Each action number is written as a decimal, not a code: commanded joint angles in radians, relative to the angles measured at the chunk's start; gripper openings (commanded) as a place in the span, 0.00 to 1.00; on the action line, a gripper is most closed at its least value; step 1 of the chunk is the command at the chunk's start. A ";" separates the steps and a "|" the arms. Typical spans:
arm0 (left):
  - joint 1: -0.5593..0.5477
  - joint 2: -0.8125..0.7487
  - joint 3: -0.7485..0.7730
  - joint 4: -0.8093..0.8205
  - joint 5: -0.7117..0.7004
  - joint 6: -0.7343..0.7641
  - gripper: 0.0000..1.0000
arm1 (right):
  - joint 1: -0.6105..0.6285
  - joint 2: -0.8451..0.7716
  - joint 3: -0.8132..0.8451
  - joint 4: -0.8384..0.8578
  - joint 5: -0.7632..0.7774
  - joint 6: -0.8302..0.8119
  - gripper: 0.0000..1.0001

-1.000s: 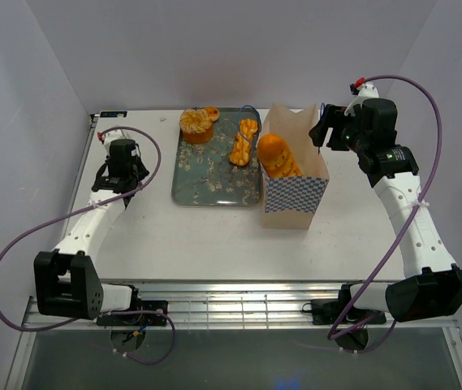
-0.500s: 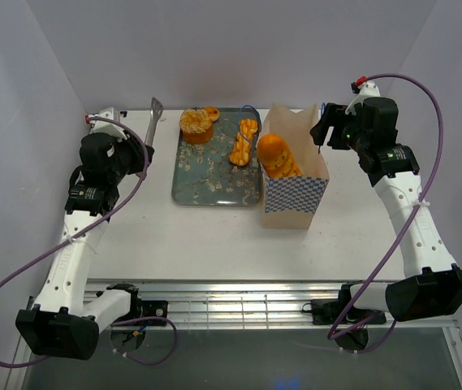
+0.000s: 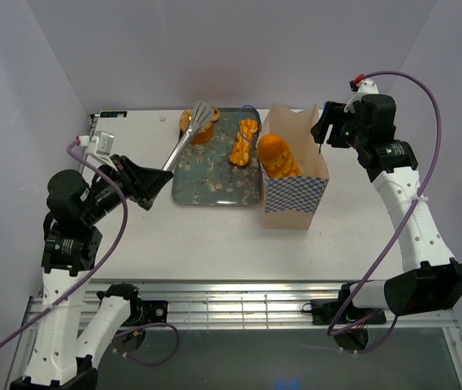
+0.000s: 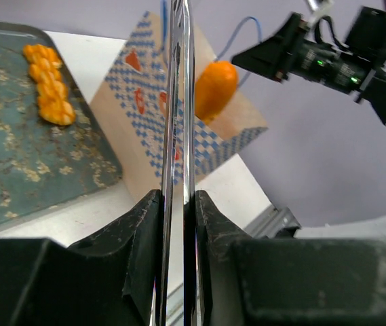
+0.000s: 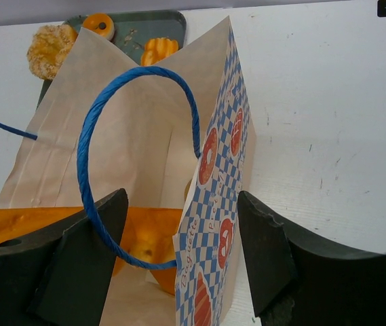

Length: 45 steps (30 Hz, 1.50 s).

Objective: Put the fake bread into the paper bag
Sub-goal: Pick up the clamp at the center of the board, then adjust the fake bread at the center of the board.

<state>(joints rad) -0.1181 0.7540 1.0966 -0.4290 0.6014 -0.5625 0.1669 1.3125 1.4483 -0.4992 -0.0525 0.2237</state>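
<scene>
The left gripper [image 3: 156, 180] is clenched on the handle of a long metal utensil [image 3: 183, 142]. In the left wrist view its fingers [image 4: 142, 231] press from both sides on the thin, shiny strips of that handle. The utensil slants up and away to the far right, and its slotted head hangs over the far left corner of the tray [image 3: 214, 185], over the cupcake [image 3: 192, 130]. The pictures do not show whether the head touches it.

The right gripper [image 3: 325, 130] has its jaws spread wide and grips nothing. It hovers at the far right top edge of the paper bag [image 3: 295, 193], and in the right wrist view the blue cord handle [image 5: 87, 146] loops up between its fingers [image 5: 264, 251]. Whether a finger touches the paper I cannot tell.

The bag stands upright just right of the tray, mouth open, with a baguette [image 3: 278, 156] leaning inside and its rounded end above the rim. On the tray, well right of the utensil head, lies the twisted stick [image 3: 244, 140], next to the bag's left wall. The ring donut [image 5: 100, 25] sits at the tray's far edge beside the cupcake.

Everything rests on a white table [image 3: 174, 236] enclosed by plain pale walls [image 3: 44, 73].
</scene>
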 commanded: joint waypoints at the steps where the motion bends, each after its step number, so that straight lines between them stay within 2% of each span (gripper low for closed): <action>1: -0.023 -0.050 -0.035 -0.019 0.109 -0.063 0.34 | 0.005 0.014 0.060 0.013 0.002 -0.015 0.71; 5: -0.041 -0.113 -0.066 -0.011 0.176 -0.109 0.34 | 0.005 0.025 0.073 0.011 -0.007 -0.012 0.70; 12: -0.090 -0.110 -0.115 -0.022 0.245 -0.142 0.37 | 0.005 0.028 0.073 0.017 -0.007 -0.003 0.70; 24: -0.101 0.019 -0.152 0.079 0.270 -0.186 0.47 | 0.006 0.024 0.067 0.018 -0.004 0.003 0.70; 29: -0.143 0.083 -0.133 0.133 0.241 -0.195 0.51 | 0.006 0.027 0.067 0.014 -0.004 0.002 0.70; 34: -0.244 0.131 -0.118 0.182 0.186 -0.203 0.55 | 0.008 0.033 0.070 0.014 -0.003 0.000 0.68; 41: -0.327 0.169 -0.119 0.193 0.104 -0.195 0.55 | 0.010 0.034 0.067 0.017 -0.010 0.002 0.68; 45: -0.348 0.199 -0.086 0.216 0.084 -0.200 0.54 | 0.025 0.036 0.063 0.024 -0.015 0.005 0.62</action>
<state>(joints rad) -0.4477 0.9421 0.9485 -0.2684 0.7197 -0.7612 0.1776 1.3437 1.4776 -0.5018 -0.0559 0.2283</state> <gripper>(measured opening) 0.545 0.637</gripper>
